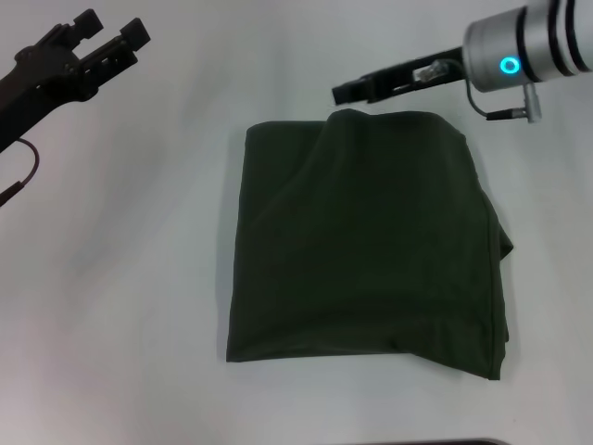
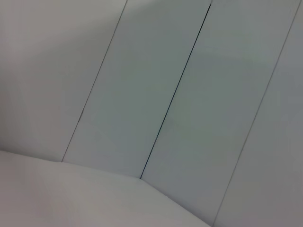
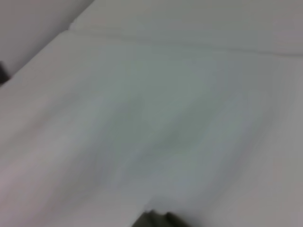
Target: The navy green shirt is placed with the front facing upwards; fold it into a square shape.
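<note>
Right pincer (image 1: 345, 92) beside folded shirt (image 1: 366, 246)

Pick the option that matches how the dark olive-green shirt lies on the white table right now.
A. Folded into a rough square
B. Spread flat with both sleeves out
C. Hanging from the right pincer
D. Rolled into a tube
A: in the head view the dark olive-green cotton shirt lies on the white table as a compact, roughly square bundle, no sleeves spread, with the right pincer at its far edge.
</note>
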